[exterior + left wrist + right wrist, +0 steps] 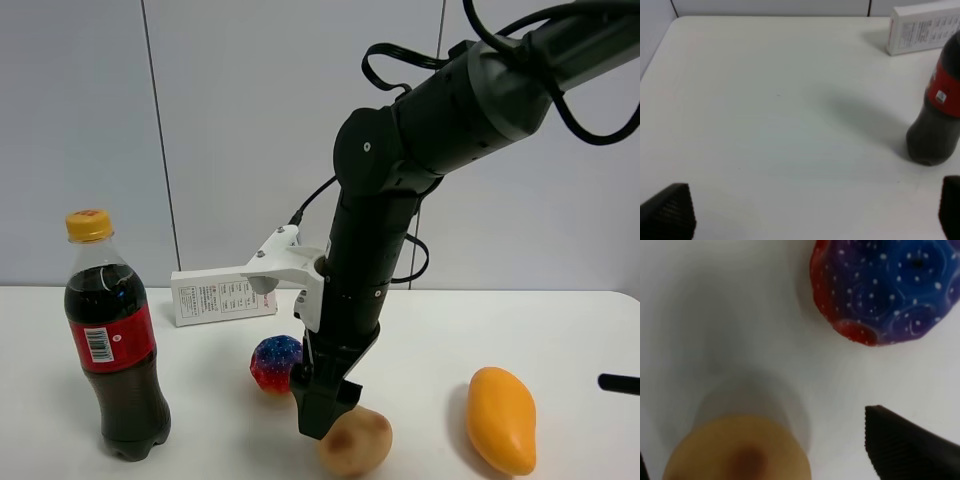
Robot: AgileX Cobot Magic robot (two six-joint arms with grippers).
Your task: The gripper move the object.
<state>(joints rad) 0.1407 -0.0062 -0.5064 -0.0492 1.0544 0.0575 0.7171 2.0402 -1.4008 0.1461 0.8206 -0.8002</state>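
The tan potato-like ball [355, 440] with a brown spot lies on the white table [200, 360] near its front edge. My right gripper [326, 420] reaches down from a thick black arm and stands right at the ball's left side. In the right wrist view the ball [735, 450] lies between the spread jaws. One ribbed fingertip [910, 445] stands apart from the ball, so my right gripper [757, 462] is open and holds nothing. My left gripper [810, 220] is open and empty over bare table; it is not in the high view.
A blue-and-red speckled ball [275, 362] lies just behind the gripper and shows in the right wrist view [885, 287]. An orange mango [502, 418] lies to the right. A cola bottle [112, 340] stands left. A white box [222, 294] lies at the back.
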